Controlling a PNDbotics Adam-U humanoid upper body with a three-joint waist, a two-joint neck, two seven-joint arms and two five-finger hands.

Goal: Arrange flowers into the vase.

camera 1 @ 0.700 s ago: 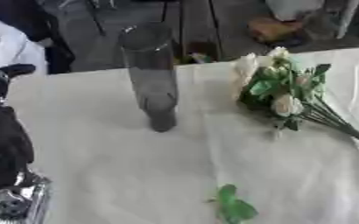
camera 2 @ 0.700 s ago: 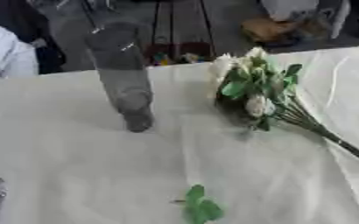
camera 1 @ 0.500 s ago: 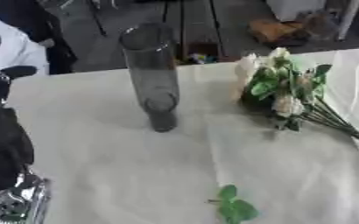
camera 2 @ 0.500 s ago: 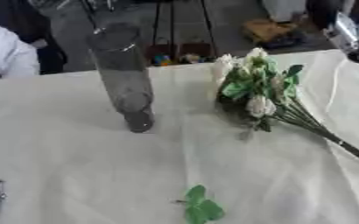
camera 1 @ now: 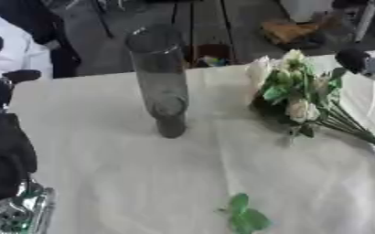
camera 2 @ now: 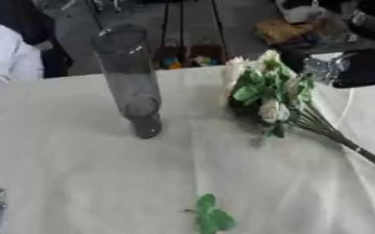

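A tall clear glass vase [camera 1: 160, 82] stands upright on the white-clothed table [camera 1: 119, 183], left of centre. A bunch of white flowers [camera 1: 295, 96] with green leaves lies on its side to the right, its stems [camera 2: 359, 148] running toward the right edge. My right hand [camera 2: 359, 68], black with a silver joint, is blurred at the upper right, just beyond the flower heads and apart from them. My left hand [camera 1: 2, 155] rests at the left edge with its fingers up, holding nothing.
A loose green leaf [camera 1: 245, 217] lies on the cloth near the front, below the vase. The table's far edge runs just behind the vase and flowers, with floor clutter beyond it.
My right hand has come down from the upper right corner to just beside the flower heads. The vase, flowers and left hand have stayed put.
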